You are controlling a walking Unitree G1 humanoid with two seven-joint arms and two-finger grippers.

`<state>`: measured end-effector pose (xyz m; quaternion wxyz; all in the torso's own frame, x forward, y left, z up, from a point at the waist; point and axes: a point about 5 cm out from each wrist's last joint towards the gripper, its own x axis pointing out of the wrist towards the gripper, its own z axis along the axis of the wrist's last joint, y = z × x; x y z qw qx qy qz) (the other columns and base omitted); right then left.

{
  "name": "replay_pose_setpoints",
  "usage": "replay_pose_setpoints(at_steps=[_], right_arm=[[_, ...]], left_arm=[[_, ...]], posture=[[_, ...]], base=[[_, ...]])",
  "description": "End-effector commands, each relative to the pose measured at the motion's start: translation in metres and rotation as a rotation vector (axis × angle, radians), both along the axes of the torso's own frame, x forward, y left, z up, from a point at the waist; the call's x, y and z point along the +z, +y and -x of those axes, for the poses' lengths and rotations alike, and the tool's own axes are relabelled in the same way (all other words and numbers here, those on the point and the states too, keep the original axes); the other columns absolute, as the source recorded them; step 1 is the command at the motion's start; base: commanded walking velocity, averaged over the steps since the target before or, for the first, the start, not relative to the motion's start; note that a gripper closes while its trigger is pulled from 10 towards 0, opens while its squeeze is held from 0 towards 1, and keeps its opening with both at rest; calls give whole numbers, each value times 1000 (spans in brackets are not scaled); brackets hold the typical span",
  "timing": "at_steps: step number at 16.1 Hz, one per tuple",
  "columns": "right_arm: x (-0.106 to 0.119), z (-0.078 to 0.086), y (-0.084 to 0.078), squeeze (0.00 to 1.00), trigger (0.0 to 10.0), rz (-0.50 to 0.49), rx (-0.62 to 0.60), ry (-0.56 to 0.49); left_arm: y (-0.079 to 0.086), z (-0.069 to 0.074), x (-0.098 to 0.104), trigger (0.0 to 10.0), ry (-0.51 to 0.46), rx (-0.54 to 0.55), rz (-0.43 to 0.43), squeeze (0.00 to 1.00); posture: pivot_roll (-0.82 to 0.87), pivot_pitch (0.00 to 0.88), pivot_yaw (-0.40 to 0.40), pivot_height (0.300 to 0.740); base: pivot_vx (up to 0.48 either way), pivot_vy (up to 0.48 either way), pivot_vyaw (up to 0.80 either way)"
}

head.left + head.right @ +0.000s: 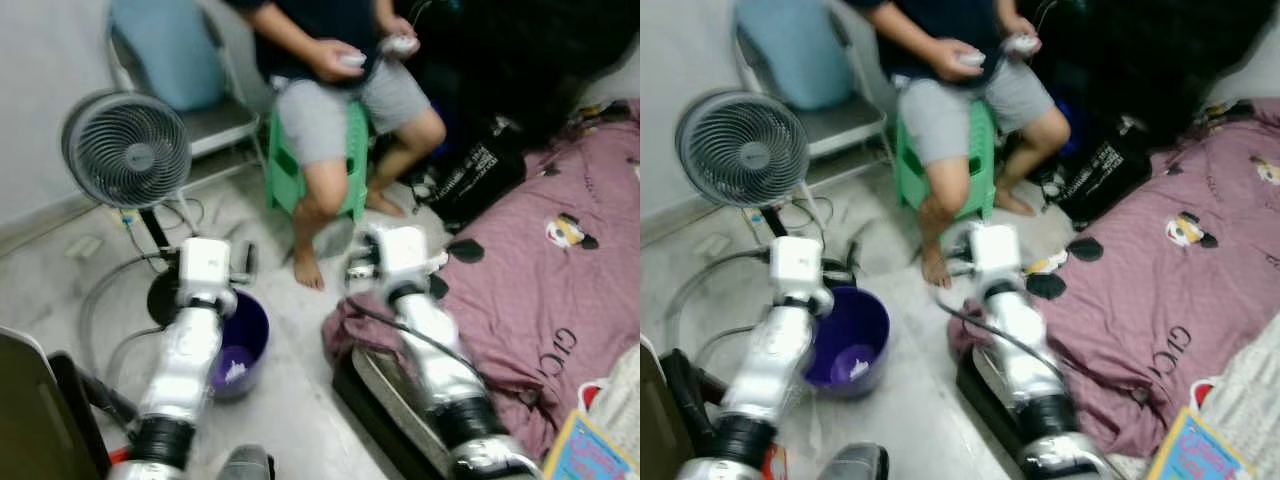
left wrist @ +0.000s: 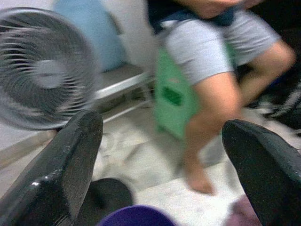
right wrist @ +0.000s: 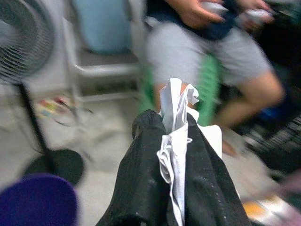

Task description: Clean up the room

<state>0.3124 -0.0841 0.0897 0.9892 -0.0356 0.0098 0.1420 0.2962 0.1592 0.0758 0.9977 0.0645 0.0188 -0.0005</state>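
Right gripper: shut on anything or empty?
Shut. The right gripper has both fingers clamped on a crumpled white paper sticking out between them.

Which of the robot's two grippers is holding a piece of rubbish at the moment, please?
The right gripper: its black fingers are shut on a crumpled white paper. The left gripper is spread open with nothing between its fingers, above the purple bucket.

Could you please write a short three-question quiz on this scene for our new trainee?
1. True or false: the right gripper is shut on a crumpled white paper.
2. What lies on the floor under the left gripper? A) a purple bin B) a red box C) a metal pot
3. Fill in: the person sits on a ____ stool.

Key
1. True.
2. A: the purple bin, with a white scrap already inside.
3. Green: the green stool stands beside the fan.
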Motion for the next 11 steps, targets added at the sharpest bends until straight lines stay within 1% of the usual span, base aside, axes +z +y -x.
replay_pose_setpoints(at_steps=[1,7,11], right_arm=[[1,-2,-8,0,10000,12,-12,-7],[2,-5,-5,0,10000,10,0,-12],[3,-5,-5,0,10000,8,-3,-16]], left_arm=[[-6,-1,2,10000,-15,-6,-2,0],[-6,-2,3,10000,-28,-4,-27,0],[-6,-2,3,10000,-32,-7,-27,0]], posture=[[75,0,-15,740],[80,0,-20,740],[76,0,-13,740]], base=[[0,0,800],[0,0,800],[0,0,800]])
